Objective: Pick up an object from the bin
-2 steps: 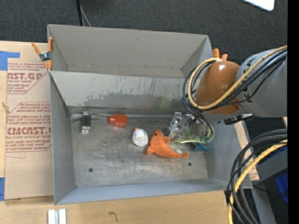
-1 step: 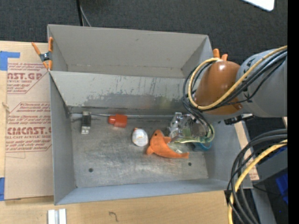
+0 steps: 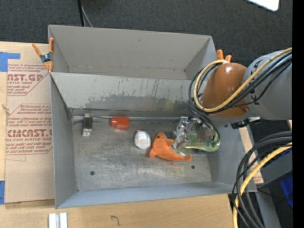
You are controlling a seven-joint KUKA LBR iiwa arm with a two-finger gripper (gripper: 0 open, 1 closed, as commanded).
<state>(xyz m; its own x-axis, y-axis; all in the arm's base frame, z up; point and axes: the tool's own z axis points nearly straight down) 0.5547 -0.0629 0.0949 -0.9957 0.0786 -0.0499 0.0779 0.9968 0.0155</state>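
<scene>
1. My gripper [image 3: 183, 133] is low in the grey metal bin [image 3: 118, 172], close to the foot of its back wall. I cannot tell whether my jaws are open or closed, and nothing shows plainly between them.
2. The nearest thing is an orange plastic piece [image 3: 167, 151], curved, with a pointed end. It lies just beside my jaws, toward the front wall and a little away from my arm. I cannot tell if we touch.
3. Its long axis runs aslant. The pointed end is on the side away from my arm, and the other end passes in front of my jaws.
4. A greenish flat thing [image 3: 205, 145] sits close against my jaws on the arm's side.
5. Farther out, away from my arm, lie a white round cap-like thing [image 3: 141, 139], then a red-orange stub [image 3: 119, 122], then a small grey metal clip [image 3: 86, 125], well apart from me.
6. The floor is flat, scuffed bare metal. The back wall crowds me from behind, and the room is in front. I judge that a short shift forward, closing across that slant, suits the orange piece best.
</scene>
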